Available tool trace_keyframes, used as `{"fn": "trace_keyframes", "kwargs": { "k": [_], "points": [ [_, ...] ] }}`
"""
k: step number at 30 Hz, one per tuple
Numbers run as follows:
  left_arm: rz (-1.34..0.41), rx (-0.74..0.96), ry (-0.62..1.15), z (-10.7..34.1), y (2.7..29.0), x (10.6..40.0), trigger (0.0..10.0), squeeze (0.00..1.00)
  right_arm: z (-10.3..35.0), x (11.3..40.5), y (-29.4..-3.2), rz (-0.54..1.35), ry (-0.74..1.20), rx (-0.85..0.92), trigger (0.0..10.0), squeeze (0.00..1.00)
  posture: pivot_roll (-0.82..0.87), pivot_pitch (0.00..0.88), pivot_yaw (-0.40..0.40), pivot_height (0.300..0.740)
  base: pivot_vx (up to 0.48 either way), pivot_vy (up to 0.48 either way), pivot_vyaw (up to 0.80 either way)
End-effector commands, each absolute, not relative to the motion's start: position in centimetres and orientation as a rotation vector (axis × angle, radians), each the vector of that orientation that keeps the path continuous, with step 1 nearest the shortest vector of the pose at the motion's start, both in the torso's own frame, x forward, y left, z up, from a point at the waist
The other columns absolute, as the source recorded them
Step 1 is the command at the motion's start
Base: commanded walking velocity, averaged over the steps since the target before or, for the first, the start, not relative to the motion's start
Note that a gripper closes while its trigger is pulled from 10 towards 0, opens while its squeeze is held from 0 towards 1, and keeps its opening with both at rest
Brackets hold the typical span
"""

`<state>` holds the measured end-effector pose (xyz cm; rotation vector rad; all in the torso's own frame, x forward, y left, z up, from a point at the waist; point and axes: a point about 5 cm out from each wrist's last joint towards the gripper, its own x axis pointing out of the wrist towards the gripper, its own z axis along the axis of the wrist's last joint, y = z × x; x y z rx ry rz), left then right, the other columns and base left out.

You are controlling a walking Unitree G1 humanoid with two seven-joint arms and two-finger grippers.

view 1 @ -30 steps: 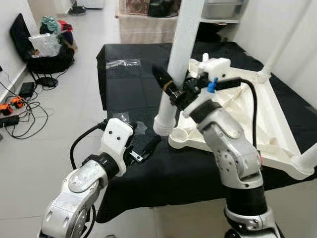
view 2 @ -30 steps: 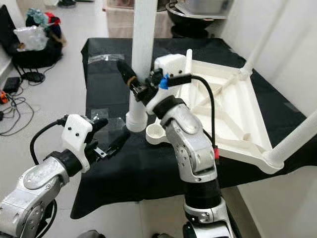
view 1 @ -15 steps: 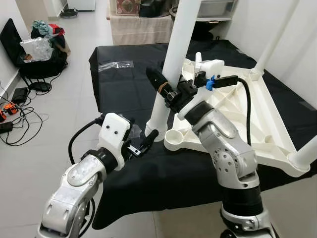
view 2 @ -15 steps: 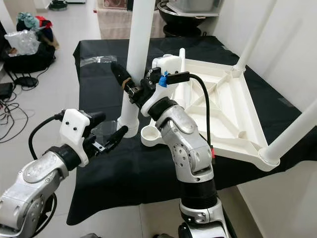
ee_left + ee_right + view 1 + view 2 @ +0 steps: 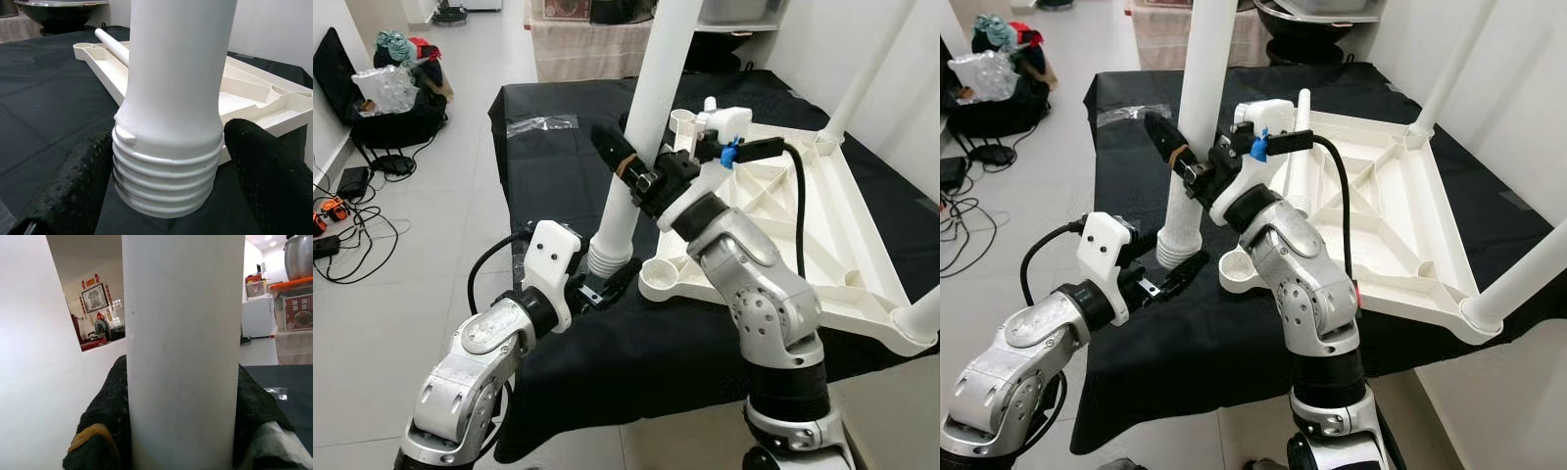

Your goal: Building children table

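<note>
Black cloth (image 5: 558, 176) covers the low work surface, with pale floor tiles around it and a tangle of cables (image 5: 342, 230) on the floor off to my left. On the cloth lies the white tabletop (image 5: 832, 225), turned underside up so I see its ribs, with legs already rising from its far and right corners. Its near-left corner socket (image 5: 663, 276) sits open, facing up.

I have the loose white table leg (image 5: 631, 147) held tilted just beside that socket, its threaded end (image 5: 164, 176) down and in the air above the cloth, apart from the socket itself. My right gripper (image 5: 628, 168) is clamped on the leg partway up the shaft; in the right wrist view both black fingers (image 5: 105, 421) press against either side of the white tube. My left gripper (image 5: 607, 286) is low at the leg's base, its fingers (image 5: 73, 186) spread apart on either side of the threads. One finger lies close against the thread ridges and the other stands off with a gap, so this gripper is released, not squeezing.

A clear plastic bag (image 5: 540, 124) lies on the far-left part of the cloth.
</note>
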<state>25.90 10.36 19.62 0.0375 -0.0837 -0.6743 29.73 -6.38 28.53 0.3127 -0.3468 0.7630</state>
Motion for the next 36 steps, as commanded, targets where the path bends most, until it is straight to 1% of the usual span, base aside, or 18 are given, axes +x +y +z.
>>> {"fn": "trace_keyframes", "kwargs": {
  "k": [1, 15, 18, 20, 21, 22, 24, 25, 26, 30, 35, 36],
  "points": [
    [-0.679, 0.067, -0.068, 19.2, 10.3, 26.2, 10.0, 0.00, 29.8, 29.3, -6.3, 0.786, -0.393, 0.323, 10.0, 0.00, 0.02, 0.096, -0.049, 0.740, 0.000, 0.000, 0.00],
    [-0.680, 0.168, -0.112, 20.0, 10.3, 27.0, 10.0, 0.00, 29.9, 28.7, -5.5, 0.836, -0.383, 0.310, 10.0, 0.00, 0.01, 0.099, -0.051, 0.740, 0.000, 0.000, 0.00],
    [-0.703, 0.174, -0.120, 20.1, 9.9, 26.9, 10.0, 0.00, 29.7, 28.6, -5.4, 0.839, -0.378, 0.304, 10.0, 0.00, 0.01, 0.098, -0.050, 0.740, 0.000, 0.000, 0.00],
    [-0.749, 0.180, -0.128, 20.1, 9.0, 26.7, 10.0, 0.00, 29.4, 28.5, -5.3, 0.846, -0.370, 0.293, 10.0, 0.00, 0.01, 0.098, -0.050, 0.740, 0.000, 0.000, 0.00],
    [-0.749, 0.180, -0.128, 20.1, 9.0, 26.7, 10.0, 0.00, 29.4, 28.5, -5.3, 0.846, -0.370, 0.293, 10.0, 0.00, 0.01, 0.098, -0.050, 0.740, 0.000, 0.000, 0.00],
    [-0.768, 0.178, -0.128, 20.0, 8.6, 26.6, 8.4, 0.00, 29.3, 28.4, -5.3, 0.848, -0.367, 0.288, 10.0, 0.00, 0.01, 0.098, -0.048, 0.740, 0.000, 0.000, 0.00],
    [-0.768, 0.178, -0.128, 20.0, 8.6, 26.6, 8.4, 0.00, 29.3, 28.4, -5.3, 0.848, -0.367, 0.288, 10.0, 0.00, 0.01, 0.098, -0.048, 0.740, 0.000, 0.000, 0.00],
    [-0.771, 0.181, -0.126, 19.9, 8.6, 26.6, 5.9, 0.00, 29.4, 28.4, -5.3, 0.848, -0.367, 0.287, 10.0, 0.00, 0.01, 0.099, -0.048, 0.740, 0.000, 0.000, 0.00],
    [-0.777, 0.174, -0.124, 19.8, 8.5, 26.6, 0.0, 0.00, 29.4, 28.4, -5.3, 0.847, -0.368, 0.287, 10.0, 0.00, 0.01, 0.099, -0.048, 0.740, 0.000, 0.000, 0.00],
    [-0.805, 0.184, -0.117, 19.5, 8.4, 26.3, 0.0, 0.00, 29.3, 28.4, -5.3, 0.844, -0.368, 0.282, 10.0, 0.00, 0.01, 0.099, -0.047, 0.740, 0.000, 0.000, 0.00],
    [-0.797, 0.212, -0.113, 19.3, 8.5, 26.2, 0.0, 0.00, 29.3, 28.4, -5.4, 0.840, -0.365, 0.282, 10.0, 0.00, 0.01, 0.099, -0.047, 0.740, 0.000, 0.000, 0.00],
    [-0.792, 0.222, -0.110, 19.3, 8.5, 26.3, 4.5, 0.00, 29.3, 28.4, -5.4, 0.838, -0.362, 0.285, 10.0, 0.00, 0.01, 0.099, -0.047, 0.740, 0.000, 0.000, 0.00]
  ]
}}
